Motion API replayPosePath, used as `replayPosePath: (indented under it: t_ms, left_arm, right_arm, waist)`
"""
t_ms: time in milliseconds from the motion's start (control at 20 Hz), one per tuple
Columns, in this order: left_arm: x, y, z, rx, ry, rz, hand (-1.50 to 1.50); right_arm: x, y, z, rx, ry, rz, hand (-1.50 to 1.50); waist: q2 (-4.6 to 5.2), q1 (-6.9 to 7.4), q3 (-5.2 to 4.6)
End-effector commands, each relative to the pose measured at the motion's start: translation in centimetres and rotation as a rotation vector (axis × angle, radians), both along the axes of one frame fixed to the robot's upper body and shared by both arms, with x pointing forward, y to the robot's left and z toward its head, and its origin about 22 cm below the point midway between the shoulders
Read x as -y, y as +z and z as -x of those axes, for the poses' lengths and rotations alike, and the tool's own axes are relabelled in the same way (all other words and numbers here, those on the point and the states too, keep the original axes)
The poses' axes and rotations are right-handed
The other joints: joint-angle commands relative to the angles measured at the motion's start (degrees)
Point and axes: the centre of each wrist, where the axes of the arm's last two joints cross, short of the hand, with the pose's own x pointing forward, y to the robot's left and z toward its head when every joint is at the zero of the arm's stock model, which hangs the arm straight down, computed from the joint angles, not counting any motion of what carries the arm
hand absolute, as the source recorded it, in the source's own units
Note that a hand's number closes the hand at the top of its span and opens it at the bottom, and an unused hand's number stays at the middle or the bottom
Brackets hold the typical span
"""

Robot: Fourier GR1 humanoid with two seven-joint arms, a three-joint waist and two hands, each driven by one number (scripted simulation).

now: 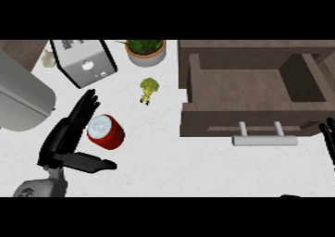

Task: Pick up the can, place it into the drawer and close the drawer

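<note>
Two hands showing: left hand (68, 134) spread open, fingers straight, thumb out, sitting right beside the red can (106, 131), not closing on it yet. Can standing upright on the counter (170, 162), probably light, stiff and slick, so gripping around the sides. Drawer (249, 90) standing open. Right hand (332, 141) resting open at the far edge.

A white, faintly marbled counter (197, 162) fills most of what I see. At the back left stands a toaster (85, 62), with a potted plant (145, 50) just to its right. A big grey rounded object (16, 97) sits at the left edge. Dark wood shows beyond the counter's top left corner.
</note>
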Motion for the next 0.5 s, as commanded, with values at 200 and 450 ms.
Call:
replayPosePath:
  t_ms: [200,450]
  left_arm:
    - [-4.5,-3.2,-0.5,-0.008,0.047,-0.013,-1.5]
    - [-4.7,-3.0,-2.0,-0.007,0.036,-0.035,-1.5]
  right_arm:
    - [-0.9,1.0,0.2,0.005,0.003,0.012,-1.5]
    - [0.0,0.6,0.2,0.011,0.001,0.001,-1.5]
  waist:
    - [0.02,-0.03,-0.02]
    - [0.01,-0.09,0.0]
